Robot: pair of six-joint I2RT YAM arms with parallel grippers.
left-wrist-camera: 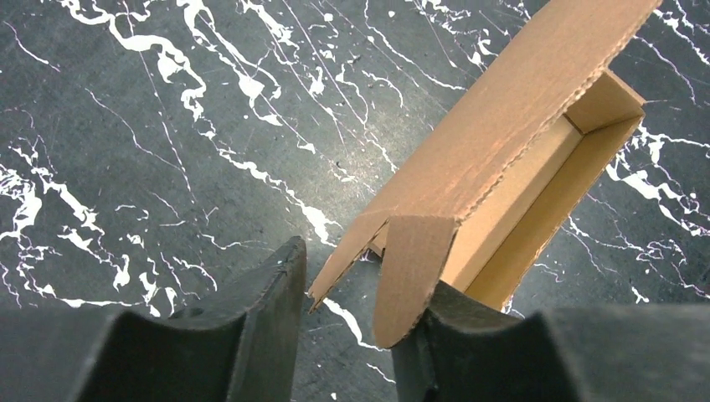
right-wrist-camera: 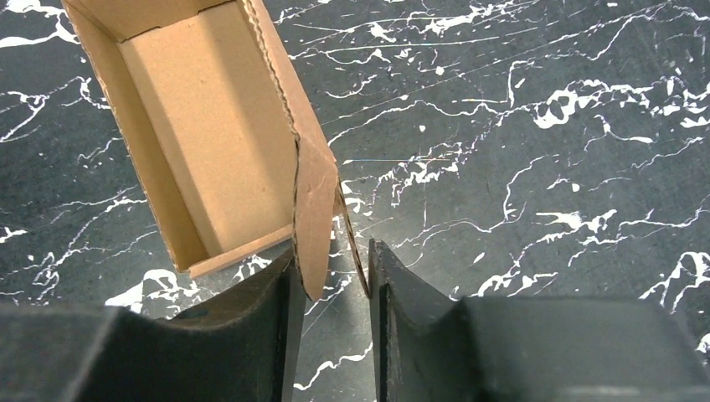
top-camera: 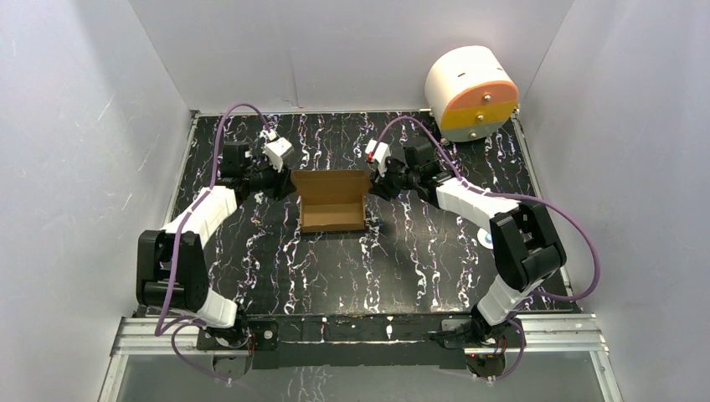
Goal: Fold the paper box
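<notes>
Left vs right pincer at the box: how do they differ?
Gap: the left pincer stands wider than the right pincer. Side: the left pincer is at the paper box's left end, the right pincer at its right end. Shared: each straddles an end flap of the box; whether either clamps it is unclear.

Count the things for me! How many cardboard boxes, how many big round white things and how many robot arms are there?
paper box: 1
white cylinder: 1
robot arms, the left arm and the right arm: 2
Total: 4
</notes>
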